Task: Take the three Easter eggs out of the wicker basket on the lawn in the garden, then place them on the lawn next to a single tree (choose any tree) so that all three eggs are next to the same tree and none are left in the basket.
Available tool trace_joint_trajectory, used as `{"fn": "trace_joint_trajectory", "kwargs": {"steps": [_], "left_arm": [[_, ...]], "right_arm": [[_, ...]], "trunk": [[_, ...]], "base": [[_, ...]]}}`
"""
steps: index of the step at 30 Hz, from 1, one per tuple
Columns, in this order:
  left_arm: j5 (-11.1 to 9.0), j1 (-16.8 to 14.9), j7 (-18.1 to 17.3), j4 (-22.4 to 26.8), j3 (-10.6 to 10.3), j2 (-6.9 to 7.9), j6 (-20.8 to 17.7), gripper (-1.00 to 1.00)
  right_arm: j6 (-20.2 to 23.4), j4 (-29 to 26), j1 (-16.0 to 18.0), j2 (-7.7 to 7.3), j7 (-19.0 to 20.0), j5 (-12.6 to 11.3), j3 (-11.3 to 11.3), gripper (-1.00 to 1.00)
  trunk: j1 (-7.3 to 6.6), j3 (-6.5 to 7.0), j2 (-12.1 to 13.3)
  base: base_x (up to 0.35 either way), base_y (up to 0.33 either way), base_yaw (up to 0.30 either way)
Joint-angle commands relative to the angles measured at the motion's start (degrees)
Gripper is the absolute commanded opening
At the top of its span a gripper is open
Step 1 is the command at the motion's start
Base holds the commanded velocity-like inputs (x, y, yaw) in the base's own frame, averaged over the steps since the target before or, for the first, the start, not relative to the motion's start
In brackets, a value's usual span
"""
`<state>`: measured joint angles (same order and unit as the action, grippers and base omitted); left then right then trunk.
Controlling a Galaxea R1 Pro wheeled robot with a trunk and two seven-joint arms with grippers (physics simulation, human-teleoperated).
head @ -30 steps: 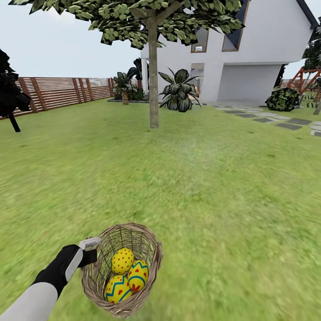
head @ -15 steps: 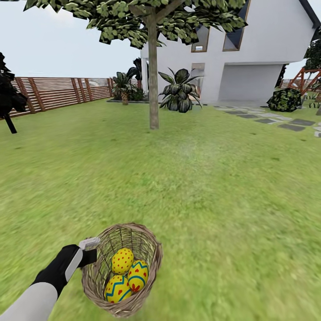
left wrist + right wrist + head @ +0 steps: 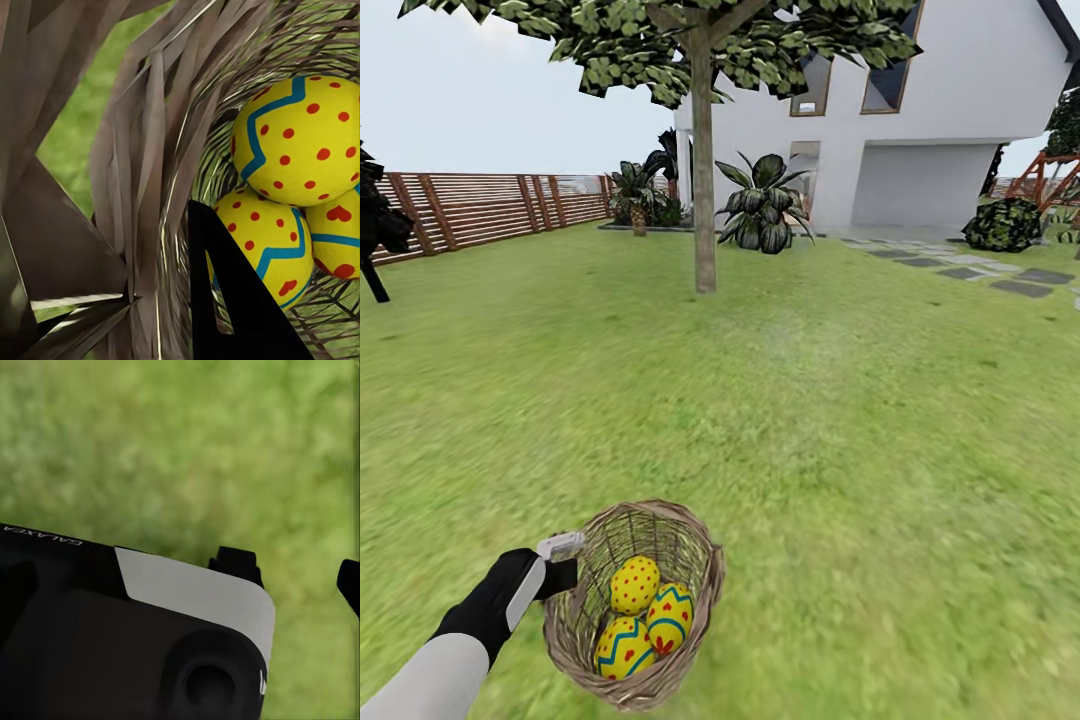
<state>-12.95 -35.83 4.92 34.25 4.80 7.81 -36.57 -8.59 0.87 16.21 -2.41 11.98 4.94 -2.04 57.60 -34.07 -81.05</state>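
The wicker basket (image 3: 703,563) hangs tilted over the lawn (image 3: 810,420), with my left gripper (image 3: 565,568) shut on its left rim. Three yellow Easter eggs lie inside it: one red-dotted (image 3: 634,585), one with a blue zigzag (image 3: 670,617), and one lowest (image 3: 622,648). The left wrist view shows the woven wall (image 3: 150,187), a black finger (image 3: 225,300) inside it, and the eggs (image 3: 300,142) close up. A tree (image 3: 704,180) with a bare trunk stands straight ahead, some metres off. My right gripper (image 3: 294,574) is open over grass, nothing between its fingers.
A white house (image 3: 940,120) stands behind the tree, with a dark broad-leaved plant (image 3: 762,215) at its foot. A slatted wooden fence (image 3: 490,205) runs along the left. Stepping stones (image 3: 1000,280) cross the right. A dark narrow tree (image 3: 372,240) stands far left.
The whole view has crept forward toward the tree: its base sits a little lower and the dark tree has slid left. The basket and left arm hold the same place in the picture.
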Motion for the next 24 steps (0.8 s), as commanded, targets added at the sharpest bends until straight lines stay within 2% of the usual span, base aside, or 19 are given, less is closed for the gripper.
{"fn": "trace_joint_trajectory", "kwargs": {"steps": [1,24], "left_arm": [[-0.9,0.0,0.4,0.1,0.0,0.01,-0.2,-1.00],[-0.9,0.0,0.4,0.1,0.1,-0.02,-0.3,-1.00]], "right_arm": [[-0.3,0.1,0.1,-0.01,0.0,0.5,-0.2,1.00],[-0.3,0.1,0.1,0.02,0.0,0.5,-0.2,1.00]], "trunk": [[0.03,-0.05,0.0],[0.03,-0.05,0.0]], "base": [[0.340,0.000,0.000],[0.341,0.000,0.000]]}}
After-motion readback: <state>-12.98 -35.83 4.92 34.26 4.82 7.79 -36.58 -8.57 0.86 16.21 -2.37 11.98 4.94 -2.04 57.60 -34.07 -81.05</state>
